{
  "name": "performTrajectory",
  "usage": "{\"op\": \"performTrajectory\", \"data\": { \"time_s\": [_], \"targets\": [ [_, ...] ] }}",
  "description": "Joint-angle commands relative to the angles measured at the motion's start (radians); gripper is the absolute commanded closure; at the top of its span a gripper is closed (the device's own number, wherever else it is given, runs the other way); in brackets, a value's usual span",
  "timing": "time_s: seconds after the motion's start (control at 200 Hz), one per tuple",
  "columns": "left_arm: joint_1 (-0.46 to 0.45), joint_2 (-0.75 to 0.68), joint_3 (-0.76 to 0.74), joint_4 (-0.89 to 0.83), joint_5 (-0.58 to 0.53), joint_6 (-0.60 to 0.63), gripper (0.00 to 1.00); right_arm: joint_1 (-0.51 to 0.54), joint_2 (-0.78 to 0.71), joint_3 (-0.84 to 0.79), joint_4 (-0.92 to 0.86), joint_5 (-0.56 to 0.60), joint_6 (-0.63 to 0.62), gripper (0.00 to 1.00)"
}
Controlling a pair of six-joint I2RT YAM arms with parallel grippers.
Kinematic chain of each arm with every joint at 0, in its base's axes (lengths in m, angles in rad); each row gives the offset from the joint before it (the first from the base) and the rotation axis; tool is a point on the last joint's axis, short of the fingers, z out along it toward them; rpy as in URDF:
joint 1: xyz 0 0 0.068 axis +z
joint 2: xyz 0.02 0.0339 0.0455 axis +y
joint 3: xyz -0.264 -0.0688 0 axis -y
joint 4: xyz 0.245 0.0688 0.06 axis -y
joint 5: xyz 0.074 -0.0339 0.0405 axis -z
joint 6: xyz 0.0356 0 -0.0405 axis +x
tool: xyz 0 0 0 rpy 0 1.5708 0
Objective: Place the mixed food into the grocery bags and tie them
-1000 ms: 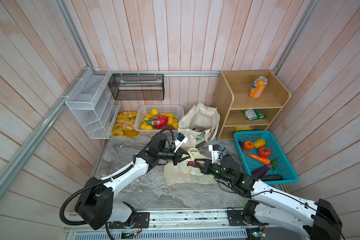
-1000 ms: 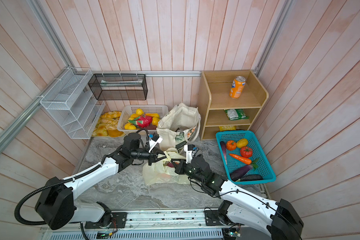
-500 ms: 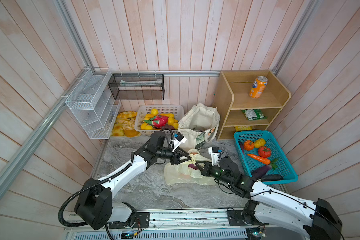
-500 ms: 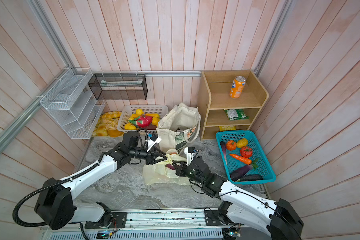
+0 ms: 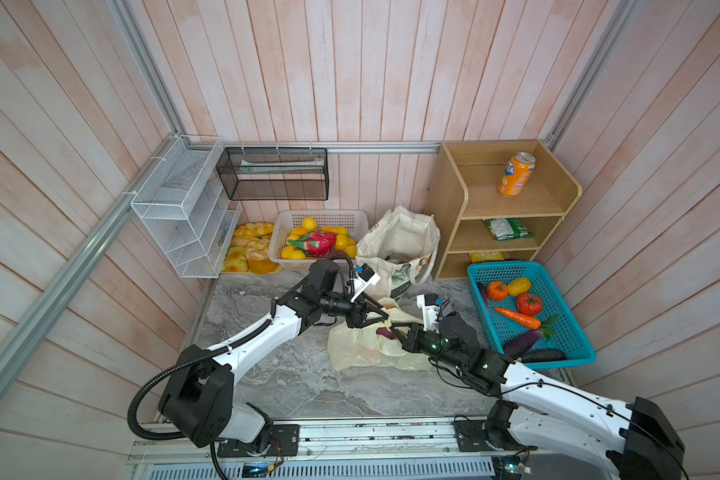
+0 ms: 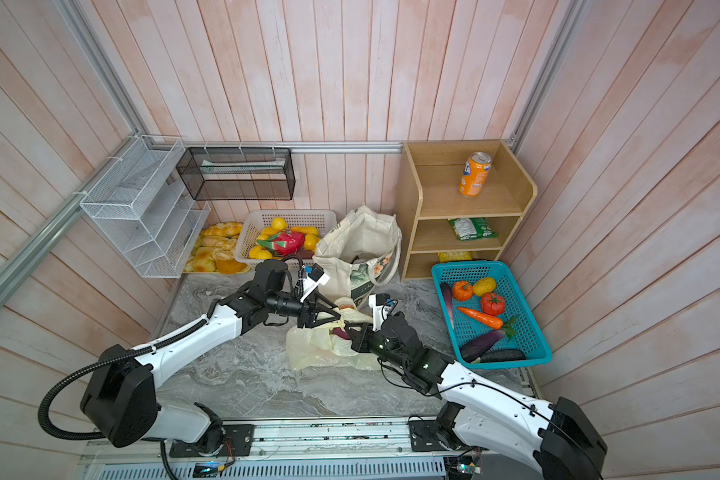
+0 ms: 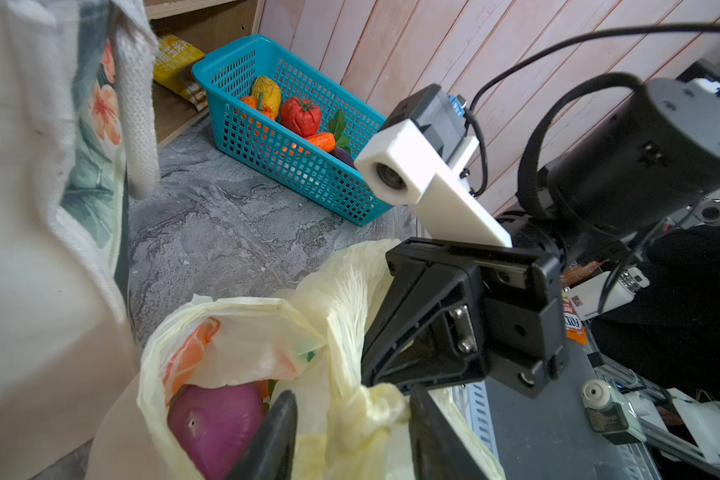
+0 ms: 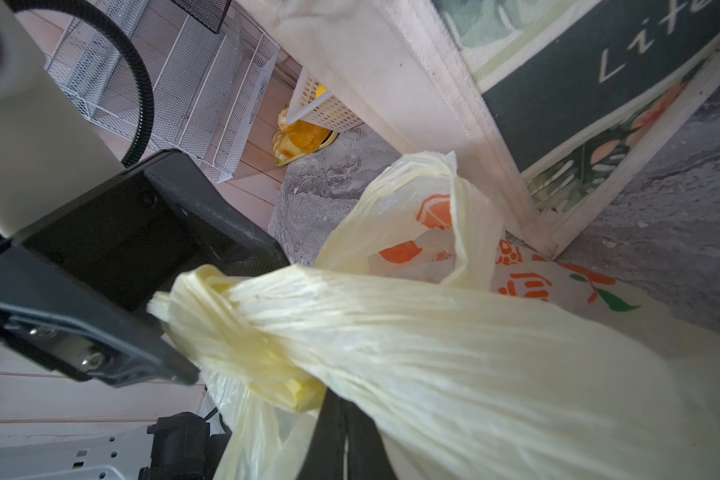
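Bag (image 5: 362, 349): lying mid-table (image 5: 267, 374), touching the tote (image 5: 400, 237) at its 1 o'clock. A purple item (image 7: 217, 419), possibly an onion, is sitting inside.
Left gripper (image 7: 352, 392): reaching in from 9 o'clock, jaws standing apart around twisted bag plastic.
Right gripper (image 8: 341, 411): reaching from 4 o'clock, jaws pinching bag plastic tight.

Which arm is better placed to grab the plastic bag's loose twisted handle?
Left: left gripper is open around that twisted handle; right gripper is shut on the plastic bag elsewhere.
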Motion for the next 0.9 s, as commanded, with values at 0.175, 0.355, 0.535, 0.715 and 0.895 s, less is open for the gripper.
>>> {"op": "performTrajectory", "data": {
  "time_s": [0.175, 0.355, 0.535, 0.715, 0.895],
  "targets": [
    [-0.02, 0.032, 0.044, -0.043, 0.026, 0.048, 0.85, 0.006, -0.013, -0.026, -0.005, 0.011, 0.003, 1.0],
    [-0.042, 0.015, 0.063, -0.078, -0.023, 0.077, 1.0, 0.005, -0.029, -0.017, -0.034, 0.005, -0.003, 1.0],
    [-0.08, -0.097, -0.007, 0.049, -0.248, 0.092, 1.0, 0.002, -0.142, 0.052, -0.182, 0.03, 0.016, 0.59],
    [-0.086, -0.18, -0.103, 0.21, -0.315, 0.111, 1.0, -0.007, -0.23, 0.115, -0.244, 0.03, 0.11, 0.44],
    [-0.108, -0.196, -0.141, 0.258, -0.352, 0.148, 1.0, -0.007, -0.231, 0.121, -0.166, 0.012, 0.244, 0.33]
  ]
}}
